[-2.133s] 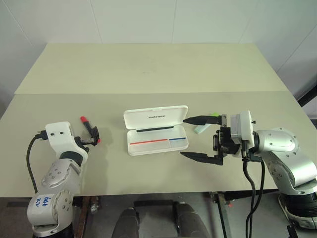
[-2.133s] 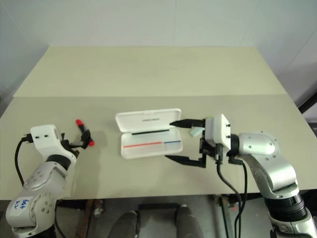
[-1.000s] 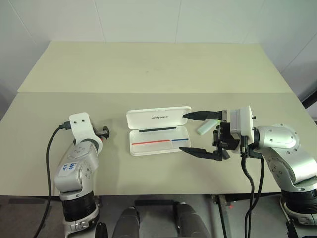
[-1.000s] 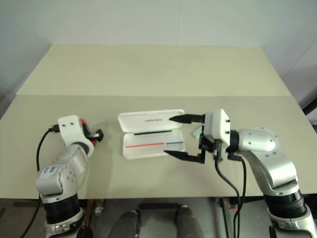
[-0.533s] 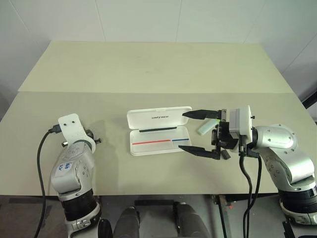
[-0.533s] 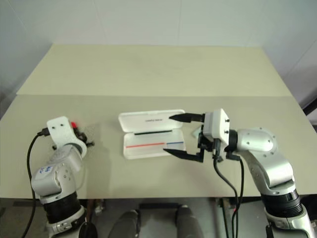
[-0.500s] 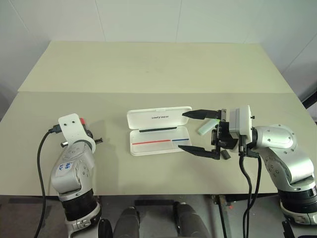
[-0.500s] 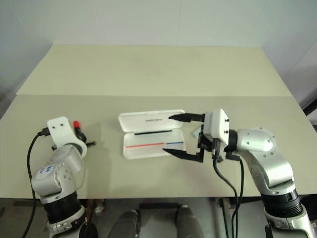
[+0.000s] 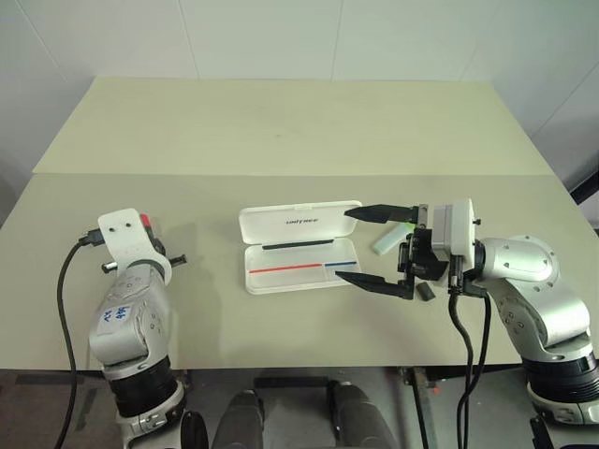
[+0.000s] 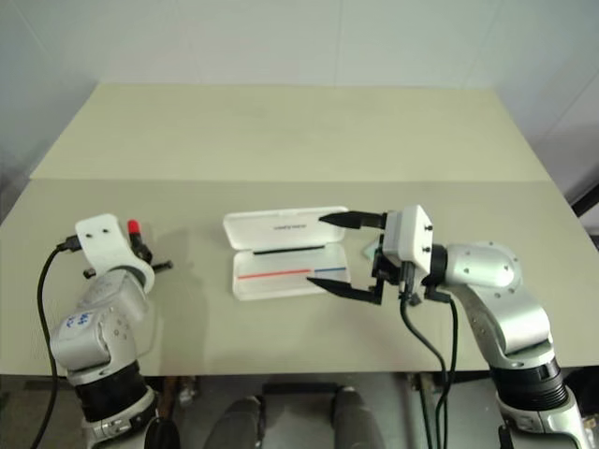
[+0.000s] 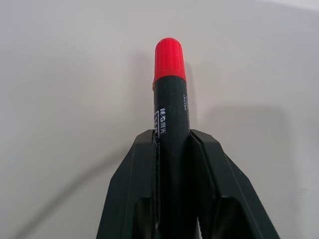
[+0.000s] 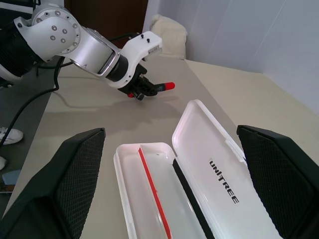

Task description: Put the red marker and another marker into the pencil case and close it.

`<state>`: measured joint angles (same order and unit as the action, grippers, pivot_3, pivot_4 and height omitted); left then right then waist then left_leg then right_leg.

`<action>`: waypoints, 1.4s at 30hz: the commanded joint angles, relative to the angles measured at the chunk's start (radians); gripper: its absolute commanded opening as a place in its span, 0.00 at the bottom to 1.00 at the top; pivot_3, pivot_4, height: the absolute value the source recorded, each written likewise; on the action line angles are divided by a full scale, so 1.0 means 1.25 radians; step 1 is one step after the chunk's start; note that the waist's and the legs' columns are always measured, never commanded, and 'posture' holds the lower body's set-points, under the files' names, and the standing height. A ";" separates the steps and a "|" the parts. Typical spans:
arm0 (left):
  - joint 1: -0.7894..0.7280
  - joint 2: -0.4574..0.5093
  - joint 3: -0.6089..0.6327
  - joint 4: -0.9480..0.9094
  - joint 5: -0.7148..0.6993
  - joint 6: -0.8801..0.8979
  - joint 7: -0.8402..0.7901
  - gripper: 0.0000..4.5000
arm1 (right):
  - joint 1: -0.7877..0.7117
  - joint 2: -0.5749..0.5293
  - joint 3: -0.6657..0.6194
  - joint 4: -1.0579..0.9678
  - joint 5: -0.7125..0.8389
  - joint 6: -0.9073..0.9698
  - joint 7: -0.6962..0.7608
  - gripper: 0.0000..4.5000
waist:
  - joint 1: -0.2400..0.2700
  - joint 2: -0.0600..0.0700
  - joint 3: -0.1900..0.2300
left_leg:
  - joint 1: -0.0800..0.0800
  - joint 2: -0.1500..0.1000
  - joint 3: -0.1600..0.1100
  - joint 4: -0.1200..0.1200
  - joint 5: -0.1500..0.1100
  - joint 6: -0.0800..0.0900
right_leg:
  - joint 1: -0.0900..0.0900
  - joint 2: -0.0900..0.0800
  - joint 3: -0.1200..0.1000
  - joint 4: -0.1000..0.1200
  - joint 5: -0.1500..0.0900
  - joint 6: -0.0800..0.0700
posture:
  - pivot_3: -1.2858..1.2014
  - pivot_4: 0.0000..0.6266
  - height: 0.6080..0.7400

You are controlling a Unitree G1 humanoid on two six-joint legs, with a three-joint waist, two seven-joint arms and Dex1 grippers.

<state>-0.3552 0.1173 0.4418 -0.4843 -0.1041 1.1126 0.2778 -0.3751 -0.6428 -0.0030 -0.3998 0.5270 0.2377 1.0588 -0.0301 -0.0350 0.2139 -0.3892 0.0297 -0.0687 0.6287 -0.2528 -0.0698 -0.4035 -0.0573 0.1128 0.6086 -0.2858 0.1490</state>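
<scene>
The red marker (image 11: pixel 170 114), black barrel with a red cap, is clamped between the fingers (image 11: pixel 137 169) of my left gripper (image 11: pixel 172 142), which is shut on it. The hand holds it just above the table's left side, red cap (image 9: pixel 145 222) pointing away. The pencil case (image 9: pixel 251 281) lies open at the table's middle, lid folded back. My right gripper (image 9: pixel 342 245) hovers open at the case's right end, one finger over the lid, one over the tray's front right corner. The other marker (image 9: pixel 388 241), pale with a green cap, lies behind that gripper, partly hidden.
A small black block (image 9: pixel 426 292) lies on the table by my right hand. The table's seam (image 9: pixel 281 174) runs across behind the case. The right wrist view looks across the open case (image 12: pixel 199 189) to my left hand with the marker (image 12: pixel 168 86).
My left gripper has closed on the red marker and carried it a little to the left and up off the table. The right arm has shifted a little.
</scene>
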 commanded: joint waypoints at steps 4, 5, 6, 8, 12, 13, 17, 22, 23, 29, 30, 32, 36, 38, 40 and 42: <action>0.108 0.098 0.026 -0.114 -0.100 -0.195 -0.234 0.14 | 0.016 -0.005 -0.010 -0.010 0.000 -0.019 0.004 1.00 | 0.000 0.000 0.000 | 0.000 0.000 0.000 -0.001 0.000 0.000 | 0.000 0.000 0.000 0.000 0.000 0.000 | 0.52 0.24 1.00; 0.138 0.138 0.009 -0.120 -0.105 -0.250 -0.296 0.14 | 0.019 -0.008 -0.012 -0.008 0.000 -0.020 0.006 1.00 | 0.000 0.000 0.000 | 0.000 0.000 0.000 -0.001 0.000 -0.001 | 0.000 0.000 0.000 0.000 0.000 -0.001 | 0.52 0.24 1.00; 0.177 0.190 -0.009 -0.120 -0.103 -0.332 -0.376 0.14 | 0.022 -0.011 -0.015 -0.005 0.000 -0.020 0.008 1.00 | 0.000 0.000 0.000 | 0.000 0.000 0.000 -0.001 0.000 -0.001 | 0.000 0.000 0.000 0.000 -0.001 -0.002 | 0.52 0.24 1.00; 0.231 0.243 -0.010 -0.114 -0.114 -0.431 -0.465 0.14 | 0.029 -0.018 -0.022 0.003 -0.001 -0.022 0.013 1.00 | 0.000 0.000 0.000 | 0.000 0.000 0.000 -0.001 -0.001 -0.001 | -0.001 -0.001 0.000 -0.001 -0.003 -0.005 | 0.52 0.24 1.00; 0.288 0.322 -0.001 -0.087 -0.175 -0.633 -0.662 0.14 | 0.050 -0.035 -0.044 0.022 -0.007 -0.031 0.017 1.00 | 0.002 0.000 0.000 | 0.000 0.000 0.001 -0.001 -0.001 -0.001 | 0.000 -0.002 0.000 -0.002 -0.007 -0.014 | 0.52 0.24 1.00; 0.299 0.341 -0.005 -0.081 -0.181 -0.674 -0.706 0.14 | 0.056 -0.042 -0.052 0.027 -0.009 -0.035 0.019 1.00 | 0.002 0.000 0.000 | 0.000 0.000 0.001 -0.001 -0.001 -0.001 | 0.000 -0.002 0.000 -0.003 -0.007 -0.014 | 0.52 0.24 1.00; 0.322 0.395 -0.002 -0.052 -0.217 -0.760 -0.818 0.14 | 0.087 -0.080 -0.107 0.031 -0.005 -0.059 0.028 1.00 | 0.002 0.001 0.000 | 0.000 0.000 0.002 -0.002 -0.001 -0.001 | 0.001 -0.003 0.000 -0.005 -0.007 -0.015 | 0.52 0.24 1.00; 0.306 0.450 -0.063 0.004 -0.253 -0.849 -0.966 0.14 | 0.134 -0.117 -0.147 0.008 0.002 -0.052 0.036 1.00 | 0.001 0.001 0.000 | 0.000 0.000 0.003 -0.003 -0.002 0.000 | 0.001 -0.002 0.000 -0.006 -0.007 -0.014 | 0.52 0.24 1.00; 0.286 0.459 -0.089 0.026 -0.248 -0.857 -0.985 0.14 | 0.139 -0.118 -0.150 0.000 0.003 -0.050 0.031 1.00 | 0.000 0.001 0.000 | 0.000 0.000 0.003 -0.003 -0.002 0.000 | 0.001 -0.002 0.000 -0.006 -0.007 -0.014 | 0.52 0.24 1.00; 0.154 0.460 -0.198 0.120 -0.207 -0.908 -1.022 0.14 | 0.169 -0.118 -0.164 -0.051 0.008 -0.027 0.001 1.00 | 0.001 0.001 0.001 | 0.000 0.000 0.003 -0.001 -0.002 0.001 | 0.001 -0.002 0.000 -0.005 -0.007 -0.013 | 0.52 0.24 1.00; 0.114 0.456 -0.240 0.158 -0.176 -0.926 -1.032 0.14 | 0.185 -0.119 -0.171 -0.069 0.011 -0.019 -0.009 1.00 | 0.002 0.001 0.001 | 0.000 0.000 0.003 0.000 -0.002 0.001 | 0.002 -0.002 0.000 -0.005 -0.007 -0.013 | 0.52 0.24 1.00; 0.042 0.442 -0.302 0.213 -0.153 -0.909 -1.041 0.14 | 0.209 -0.120 -0.183 -0.100 0.015 -0.007 -0.027 1.00 | 0.006 0.001 0.001 | 0.000 0.000 0.002 0.000 -0.001 0.001 | 0.003 -0.002 0.000 -0.005 -0.006 -0.013 | 0.52 0.24 1.00; -0.058 0.422 -0.389 0.259 -0.139 -0.866 -1.062 0.14 | 0.234 -0.124 -0.204 -0.140 0.024 0.015 -0.055 1.00 | 0.001 0.001 0.001 | 0.000 0.000 0.002 0.000 -0.001 0.001 | 0.003 -0.002 0.000 -0.005 -0.005 -0.010 | 0.52 0.24 1.00; -0.088 0.419 -0.416 0.282 -0.134 -0.843 -1.072 0.14 | 0.243 -0.123 -0.210 -0.155 0.026 0.021 -0.068 1.00 | -0.001 0.001 0.001 | 0.000 0.000 0.002 0.000 -0.001 0.001 | 0.003 -0.001 0.000 -0.005 0.000 -0.002 | 0.52 0.24 1.00; -0.113 0.412 -0.428 0.309 -0.127 -0.850 -1.076 0.14 | 0.250 -0.121 -0.214 -0.166 0.025 0.025 -0.078 1.00 | -0.001 0.002 0.001 | 0.001 0.001 0.002 -0.001 -0.001 0.001 | 0.003 0.000 0.000 -0.004 0.000 -0.001 | 0.52 0.24 1.00; -0.132 0.405 -0.438 0.330 -0.120 -0.851 -1.073 0.14 | 0.257 -0.119 -0.217 -0.176 0.025 0.028 -0.087 1.00 | -0.001 0.002 0.001 | 0.002 0.001 0.002 -0.001 -0.001 0.002 | 0.003 0.000 0.000 -0.003 0.000 -0.001 | 0.52 0.24 1.00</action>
<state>-0.4933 0.6304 -0.1028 -0.0813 -0.2626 0.0534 -1.0642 -0.0571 -0.7835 -0.2456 -0.5737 0.5402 0.2708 0.9676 -0.0313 -0.0329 0.2149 -0.3870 0.0309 -0.0666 0.6275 -0.2546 -0.0679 -0.3998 -0.0574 0.1130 0.6047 -0.2862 0.1476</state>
